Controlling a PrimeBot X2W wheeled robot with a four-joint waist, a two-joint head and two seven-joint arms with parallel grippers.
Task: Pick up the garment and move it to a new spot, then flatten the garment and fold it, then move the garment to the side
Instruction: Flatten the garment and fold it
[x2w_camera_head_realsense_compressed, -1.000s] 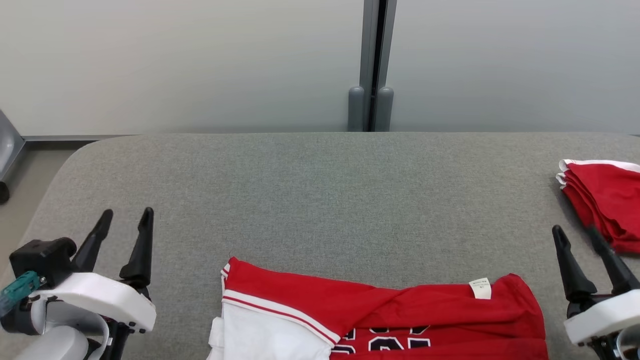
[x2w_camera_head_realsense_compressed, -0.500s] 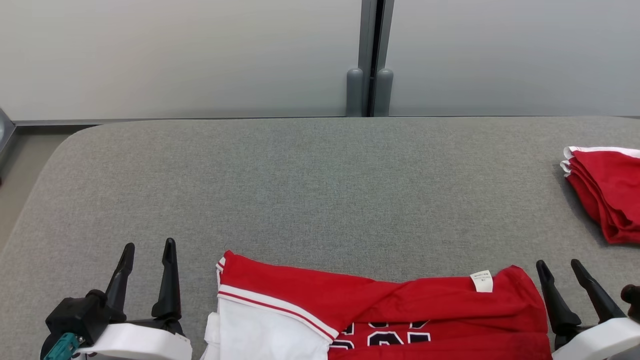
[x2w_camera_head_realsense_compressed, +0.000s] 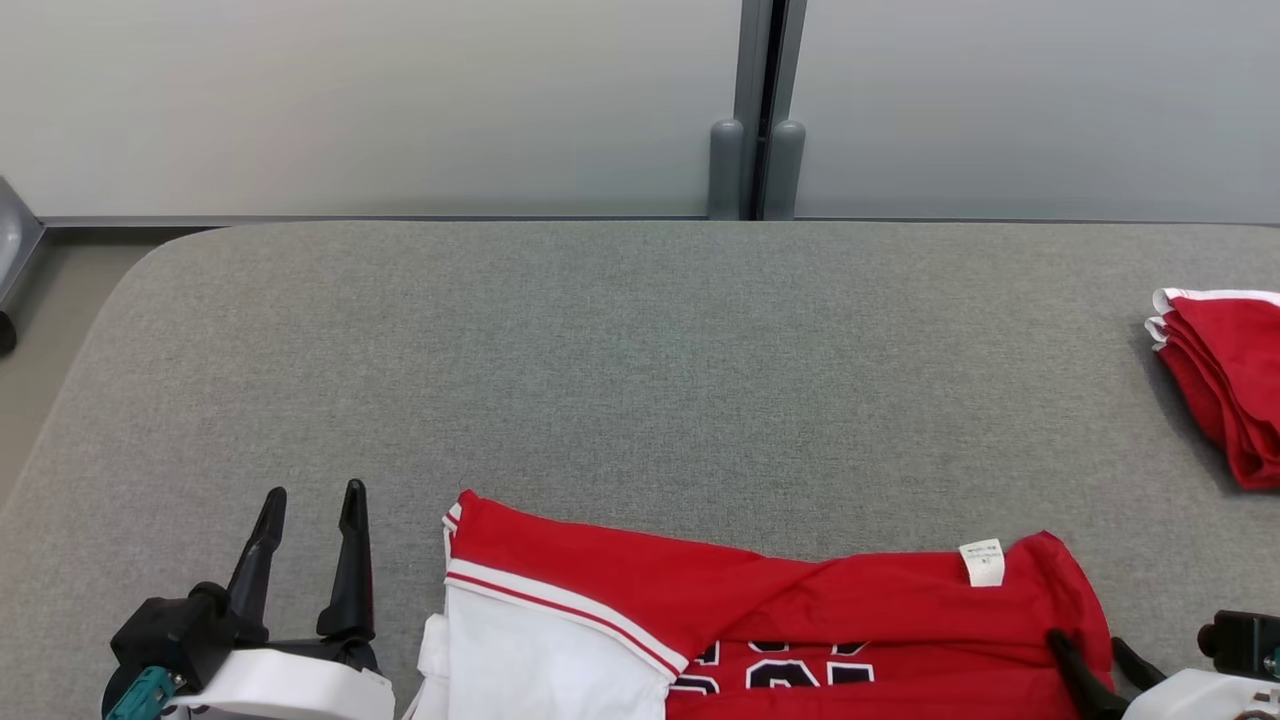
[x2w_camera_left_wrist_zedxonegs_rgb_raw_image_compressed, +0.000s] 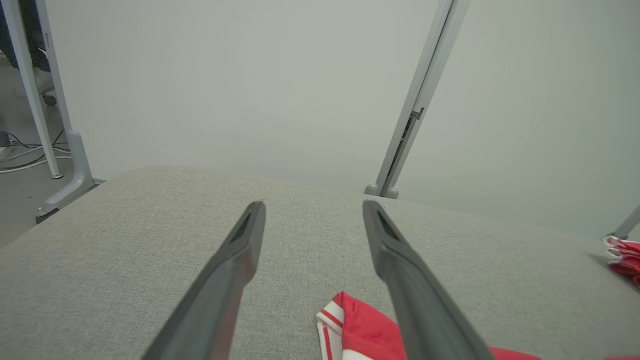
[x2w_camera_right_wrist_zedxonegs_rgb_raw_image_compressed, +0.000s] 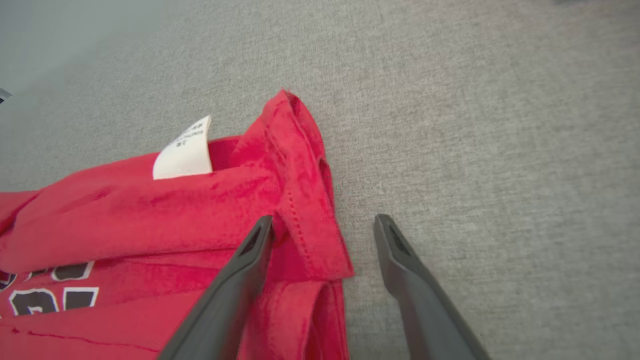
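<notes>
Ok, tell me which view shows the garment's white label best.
The right wrist view: the white label is large and close, poking from a fold of the red garment. The head view shows it tiny; the left wrist view catches the garment's opposite corner.

You see the left gripper's (x2w_camera_left_wrist_zedxonegs_rgb_raw_image_compressed: 314, 206) two long dark fingers spread wide above the grey fabric-covered table (x2w_camera_left_wrist_zedxonegs_rgb_raw_image_compressed: 125, 260). A white-trimmed corner of the red jersey garment (x2w_camera_left_wrist_zedxonegs_rgb_raw_image_compressed: 365, 330) lies on the table, partly hidden behind the finger on this view's right. A small folded red-and-white cloth pile (x2w_camera_left_wrist_zedxonegs_rgb_raw_image_compressed: 622, 257) sits well apart, toward the table's right edge.
</notes>
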